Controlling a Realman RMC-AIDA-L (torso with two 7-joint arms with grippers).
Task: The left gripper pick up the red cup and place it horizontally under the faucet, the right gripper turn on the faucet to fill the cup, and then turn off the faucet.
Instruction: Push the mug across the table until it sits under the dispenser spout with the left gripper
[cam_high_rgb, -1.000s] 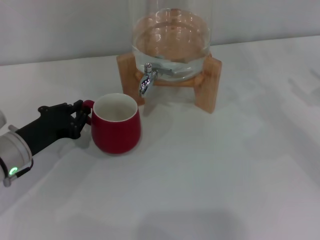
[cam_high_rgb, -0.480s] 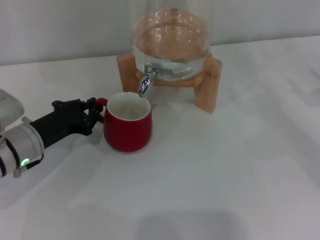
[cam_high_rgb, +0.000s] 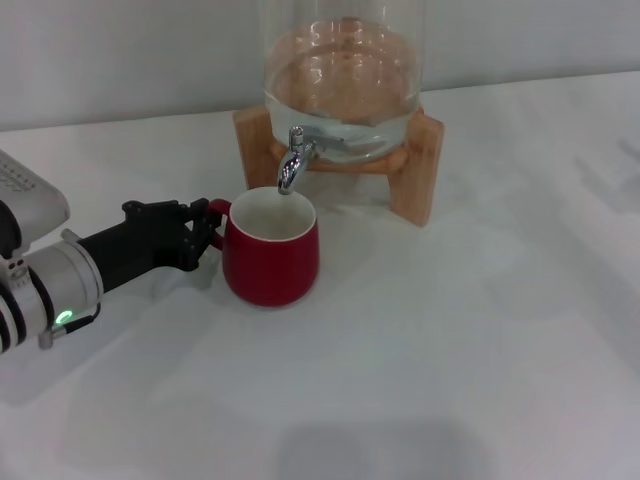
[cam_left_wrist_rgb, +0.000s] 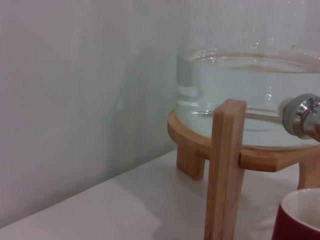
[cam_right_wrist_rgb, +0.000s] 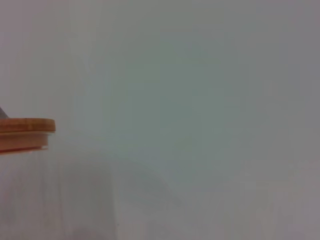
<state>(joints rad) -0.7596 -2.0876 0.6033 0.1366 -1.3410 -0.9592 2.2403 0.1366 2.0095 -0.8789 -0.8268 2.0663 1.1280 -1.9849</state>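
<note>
The red cup (cam_high_rgb: 271, 252) stands upright on the white table, its white inside facing up, directly below the spout of the chrome faucet (cam_high_rgb: 292, 162). My left gripper (cam_high_rgb: 207, 234) reaches in from the left and is shut on the cup's small handle. The faucet sticks out of the glass jar (cam_high_rgb: 342, 78), which holds water. In the left wrist view the cup's rim (cam_left_wrist_rgb: 301, 216) shows at one corner, with the faucet (cam_left_wrist_rgb: 302, 116) above it. My right gripper is out of view.
The jar rests on a wooden stand (cam_high_rgb: 413, 160) at the back of the white table (cam_high_rgb: 450, 330). A grey wall rises behind it. The right wrist view shows only that wall and a wooden lid edge (cam_right_wrist_rgb: 26, 131).
My left gripper has carried the cup rightward and slightly back, from left of the stand to a spot right under the faucet spout.
</note>
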